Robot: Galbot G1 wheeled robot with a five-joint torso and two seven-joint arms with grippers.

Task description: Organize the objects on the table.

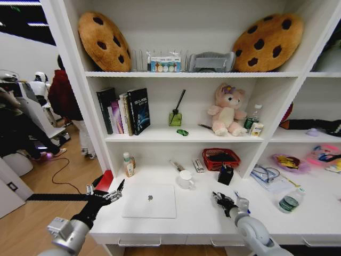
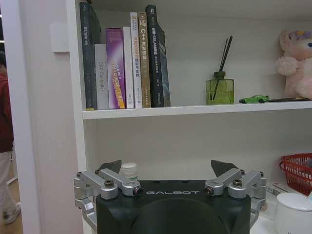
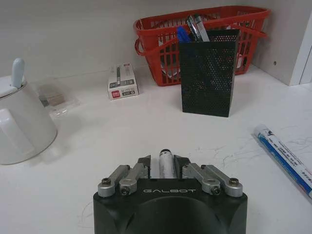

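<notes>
A closed silver-white laptop (image 1: 149, 200) lies flat on the white table (image 1: 197, 213), left of the middle. My left gripper (image 1: 106, 193) hovers open at the table's left end, just left of the laptop; its empty fingers (image 2: 109, 168) face the shelves. My right gripper (image 1: 224, 201) is low over the table, right of the laptop, shut on a slim silvery pen (image 3: 165, 163). Ahead of it stands a black mesh pen holder (image 3: 207, 70) with a blue pen (image 3: 183, 34) and a black pen (image 3: 194, 27) inside. A tiny green item (image 1: 183, 132) sits on the middle shelf.
A white mug (image 1: 185, 179) stands behind the laptop, with a red mesh basket (image 1: 220, 158) and a small box (image 3: 122, 81) by the back wall. A blue-white marker (image 3: 287, 158) and a green-labelled container (image 1: 290, 201) lie to the right. Books (image 2: 126, 63) and a plush toy (image 1: 226, 109) are on the shelf.
</notes>
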